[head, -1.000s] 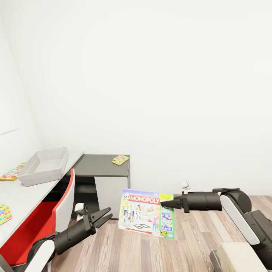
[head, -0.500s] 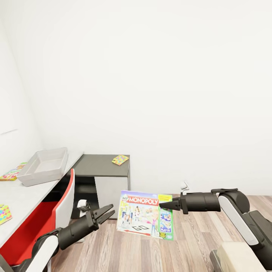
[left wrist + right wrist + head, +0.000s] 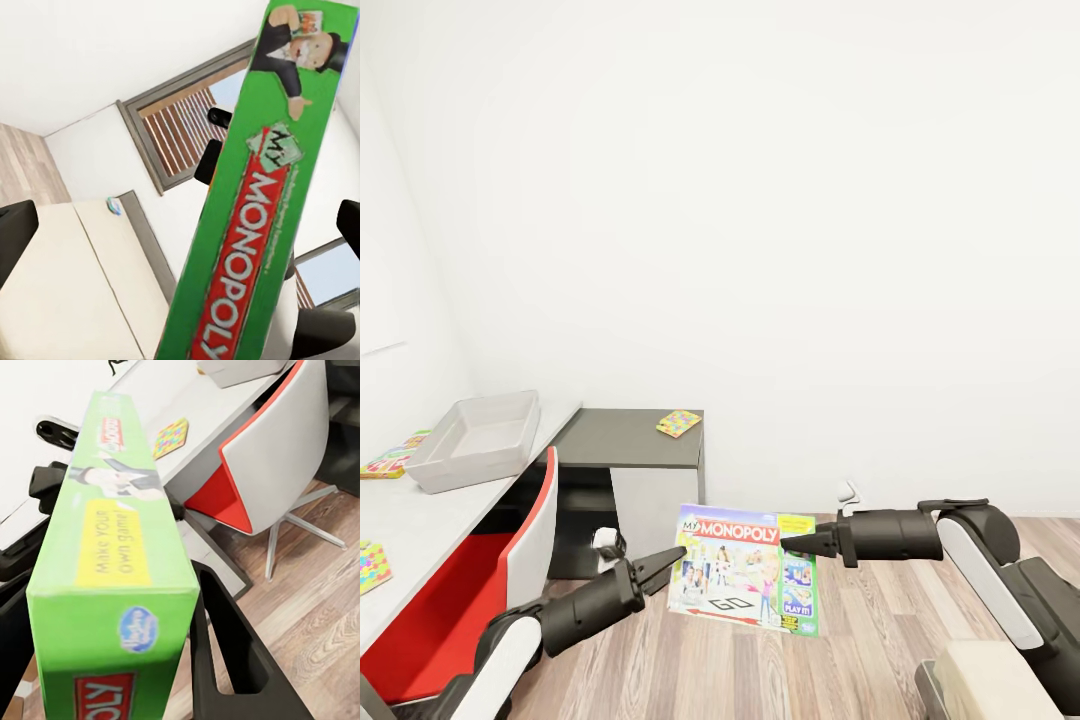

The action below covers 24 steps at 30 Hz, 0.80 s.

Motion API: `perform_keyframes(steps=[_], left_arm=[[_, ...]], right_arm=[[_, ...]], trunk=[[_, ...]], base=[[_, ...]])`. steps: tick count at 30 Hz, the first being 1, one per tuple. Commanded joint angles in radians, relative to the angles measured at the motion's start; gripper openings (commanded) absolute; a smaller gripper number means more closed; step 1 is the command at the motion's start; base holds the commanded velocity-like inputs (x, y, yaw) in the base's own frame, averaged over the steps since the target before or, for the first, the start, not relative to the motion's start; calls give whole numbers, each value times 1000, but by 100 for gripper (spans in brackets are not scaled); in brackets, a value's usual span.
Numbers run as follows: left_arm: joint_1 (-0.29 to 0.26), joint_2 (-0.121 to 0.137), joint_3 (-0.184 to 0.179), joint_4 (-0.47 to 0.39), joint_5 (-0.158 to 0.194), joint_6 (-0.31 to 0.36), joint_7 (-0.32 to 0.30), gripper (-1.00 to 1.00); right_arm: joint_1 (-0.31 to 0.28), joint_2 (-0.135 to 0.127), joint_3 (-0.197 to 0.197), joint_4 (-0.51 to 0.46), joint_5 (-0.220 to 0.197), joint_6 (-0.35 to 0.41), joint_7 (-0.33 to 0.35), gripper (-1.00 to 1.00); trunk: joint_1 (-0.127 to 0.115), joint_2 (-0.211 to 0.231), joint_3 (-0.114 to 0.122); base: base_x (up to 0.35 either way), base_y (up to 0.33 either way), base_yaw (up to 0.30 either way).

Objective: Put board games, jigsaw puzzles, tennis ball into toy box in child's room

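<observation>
Monopoly board game point(image 3: 745, 583), one flat box with a green edge and a red-and-white title band, hangs upright above the wood-plank floor point(image 3: 880, 640), at about 6 o'clock in your head view. Your right gripper point(image 3: 792, 543) has its dark fingers closed on the box's upper right edge; in the right wrist view the green side of the box point(image 3: 112, 585) sits between those fingers. Your left gripper point(image 3: 665, 563) points at the box's left edge from 7 o'clock with its fingers wide open and nothing in them; whether the tips touch the box you cannot tell. In the left wrist view the box's green side point(image 3: 247, 217) runs across the frame.

One light grey rectangular toy box point(image 3: 475, 437) rests on the pale grey-white worktop point(image 3: 420, 520) at 9 o'clock. You can count two multicoloured jigsaw-like sheets: one point(image 3: 678, 423) on the dark grey lower surface point(image 3: 620, 440) right of the toy box, and one point(image 3: 372, 566) near the worktop's front edge; a board game box is partly hidden behind the toy box at the far left. One red-and-white chair point(image 3: 470, 590) is tucked against the worktop.
</observation>
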Motion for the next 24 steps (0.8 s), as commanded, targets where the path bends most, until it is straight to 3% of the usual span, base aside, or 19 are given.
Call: perform_keyframes(steps=[1, 8, 14, 24], left_arm=[[0, 1, -1, 0, 6, 5, 1, 100], [-3, -28, -15, 3, -4, 5, 22, 100], [-4, -55, -38, 12, -51, 5, 32, 100], [-4, -72, -49, 16, -80, 5, 36, 100]], right_arm=[[-1, -1, 1, 0, 1, 3, 3, -100], [-1, 0, 1, 0, 1, 3, 3, -100], [-1, 0, 1, 1, 0, 3, 3, -100], [-1, 0, 1, 1, 0, 3, 3, -100]], trunk=[[0, -1, 0], [0, -1, 0], [0, -1, 0], [0, -1, 0]], base=[[0, 0, 0], [0, 0, 0], [0, 0, 0], [0, 0, 0]])
